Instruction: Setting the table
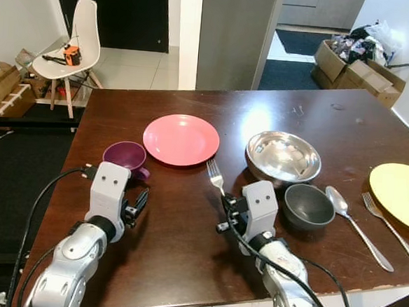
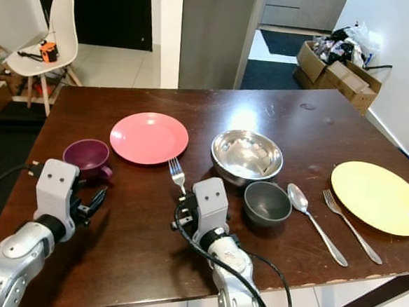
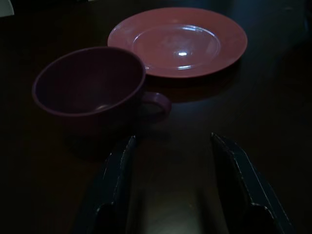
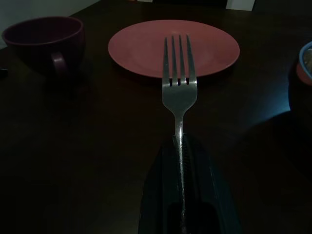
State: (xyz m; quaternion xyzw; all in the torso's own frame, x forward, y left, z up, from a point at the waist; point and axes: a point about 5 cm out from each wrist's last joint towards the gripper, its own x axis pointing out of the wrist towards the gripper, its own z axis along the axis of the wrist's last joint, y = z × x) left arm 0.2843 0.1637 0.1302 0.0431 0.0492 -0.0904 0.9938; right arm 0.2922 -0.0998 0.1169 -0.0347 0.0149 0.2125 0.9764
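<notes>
My right gripper (image 1: 230, 206) is shut on a silver fork (image 1: 215, 174), held low over the dark wooden table (image 1: 184, 250) with its tines pointing at the pink plate (image 1: 181, 139). In the right wrist view the fork (image 4: 179, 85) sticks out from the closed fingers (image 4: 187, 195) toward the plate (image 4: 173, 47). My left gripper (image 1: 141, 200) stands open just short of the purple cup (image 1: 125, 157), whose handle (image 3: 157, 105) faces it. A steel bowl (image 1: 283, 156), a small dark bowl (image 1: 308, 206), a spoon (image 1: 351, 220), a second fork (image 1: 389, 226) and a yellow plate (image 1: 402, 194) lie to the right.
A white chair (image 1: 75, 39) with an orange object stands beyond the table's far left corner. Cardboard boxes (image 1: 354, 69) sit on the floor at the back right. The table's near edge runs just below my arms.
</notes>
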